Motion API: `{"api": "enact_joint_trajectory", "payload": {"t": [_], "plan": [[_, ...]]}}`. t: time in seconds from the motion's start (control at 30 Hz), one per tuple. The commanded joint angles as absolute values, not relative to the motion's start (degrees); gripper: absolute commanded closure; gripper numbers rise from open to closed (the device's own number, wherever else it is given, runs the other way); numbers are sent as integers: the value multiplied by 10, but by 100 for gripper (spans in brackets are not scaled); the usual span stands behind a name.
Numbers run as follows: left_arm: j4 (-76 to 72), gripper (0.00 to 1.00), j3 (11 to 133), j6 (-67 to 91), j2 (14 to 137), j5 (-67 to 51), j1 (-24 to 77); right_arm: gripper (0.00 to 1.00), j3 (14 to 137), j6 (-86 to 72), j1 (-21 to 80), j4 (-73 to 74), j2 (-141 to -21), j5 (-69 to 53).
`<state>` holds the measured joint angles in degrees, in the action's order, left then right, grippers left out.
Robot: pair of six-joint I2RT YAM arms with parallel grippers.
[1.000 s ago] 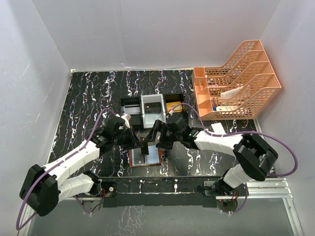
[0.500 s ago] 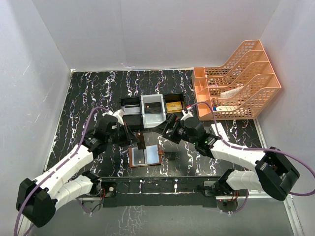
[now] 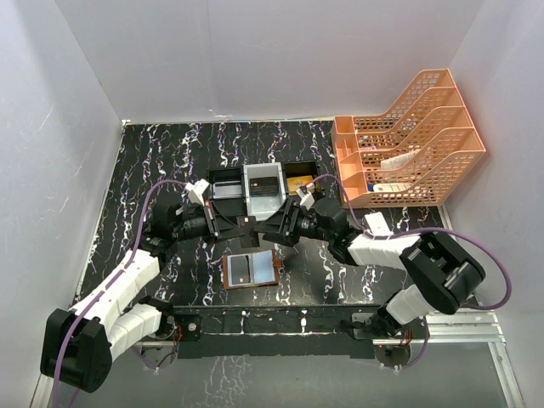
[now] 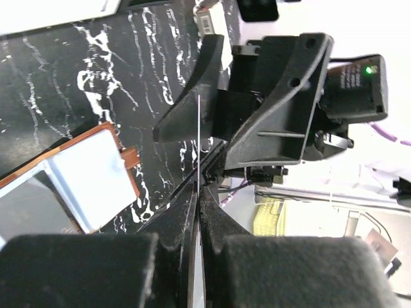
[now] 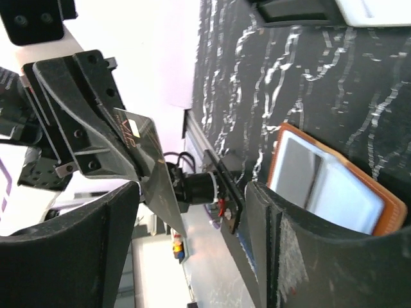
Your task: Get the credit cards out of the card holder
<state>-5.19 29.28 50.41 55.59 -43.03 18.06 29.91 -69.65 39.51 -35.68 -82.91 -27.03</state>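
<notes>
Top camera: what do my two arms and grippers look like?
The left arm and right arm: white link shells, black rounded joints, a purple cable looping along each. The left gripper and right gripper: black, angular wedge-shaped fingers; a green light on the right one's body.

Left end effector (image 3: 236, 227) opposite right end effector (image 3: 274, 228), just beyond open card holder (image 3: 252, 269).

card holder (image 3: 252, 269) on table (image 3: 161, 161), before tray (image 3: 225, 183) | rack (image 3: 416, 127) right of tray | 1 credit card (image 5: 146, 151) aloft between them
</notes>
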Motion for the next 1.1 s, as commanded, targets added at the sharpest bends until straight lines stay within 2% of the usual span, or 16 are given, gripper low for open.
{"api": "enact_joint_trajectory", "payload": {"t": [0.0,0.67,0.93,1.07], "plan": [[-91,100,297,514,546,-494,176,37,340,-731,395,-497,-856,-339],[-85,100,325,493,570,-520,175,76,369,-768,395,-618,-911,-444],[-124,100,319,508,584,-561,175,82,378,-776,395,-632,-917,-448],[-129,100,316,512,575,-558,174,95,378,-777,394,-636,-916,-444]]}}
